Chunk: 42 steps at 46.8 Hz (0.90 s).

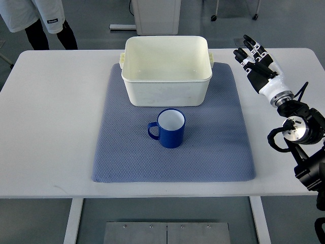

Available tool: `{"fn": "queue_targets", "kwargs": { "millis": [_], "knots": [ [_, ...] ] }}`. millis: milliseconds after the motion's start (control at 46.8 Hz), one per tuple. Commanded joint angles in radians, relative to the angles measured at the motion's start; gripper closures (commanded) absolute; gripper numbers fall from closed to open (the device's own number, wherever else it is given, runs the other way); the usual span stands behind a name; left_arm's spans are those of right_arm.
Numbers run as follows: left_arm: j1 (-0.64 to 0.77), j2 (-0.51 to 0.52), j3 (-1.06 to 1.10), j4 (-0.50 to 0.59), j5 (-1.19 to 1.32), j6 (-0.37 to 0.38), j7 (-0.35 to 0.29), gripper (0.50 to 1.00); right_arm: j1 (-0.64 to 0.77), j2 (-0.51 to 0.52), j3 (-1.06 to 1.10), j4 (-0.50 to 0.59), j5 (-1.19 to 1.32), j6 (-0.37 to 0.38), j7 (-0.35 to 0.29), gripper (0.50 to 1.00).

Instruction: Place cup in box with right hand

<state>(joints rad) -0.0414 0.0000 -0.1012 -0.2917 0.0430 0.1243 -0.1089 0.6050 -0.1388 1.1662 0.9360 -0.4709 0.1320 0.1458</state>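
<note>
Top view: white box (166, 71) on grey mat (172, 132), nothing inside. Blue cup (170, 128) upright just in front of it, white interior, nothing in it. Right hand (254, 57) over table's (51, 127) right edge, fingers extended, holding nothing. No readable labels.

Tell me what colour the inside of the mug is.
White inside, blue outside; the mug shows clearly in the top view.

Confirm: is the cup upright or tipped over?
Upright. The cup stands on the mat with its white inside open to the camera, handle to the picture's left, outside the box.
</note>
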Motion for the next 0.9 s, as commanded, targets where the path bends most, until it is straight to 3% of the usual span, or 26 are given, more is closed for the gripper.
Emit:
{"fn": "queue_targets", "kwargs": {
  "millis": [0, 876],
  "knots": [
    [0.000, 0.000, 0.000, -0.001, 0.000, 0.000, 0.000, 0.500, 0.004, 0.001, -0.005, 0.001, 0.000, 0.000, 0.000, 0.500],
    [0.000, 0.000, 0.000, 0.000, 0.000, 0.000, 0.000, 0.500, 0.021, -0.007, -0.007, 0.033, 0.000, 0.008, -0.002, 0.500]
  ]
}}
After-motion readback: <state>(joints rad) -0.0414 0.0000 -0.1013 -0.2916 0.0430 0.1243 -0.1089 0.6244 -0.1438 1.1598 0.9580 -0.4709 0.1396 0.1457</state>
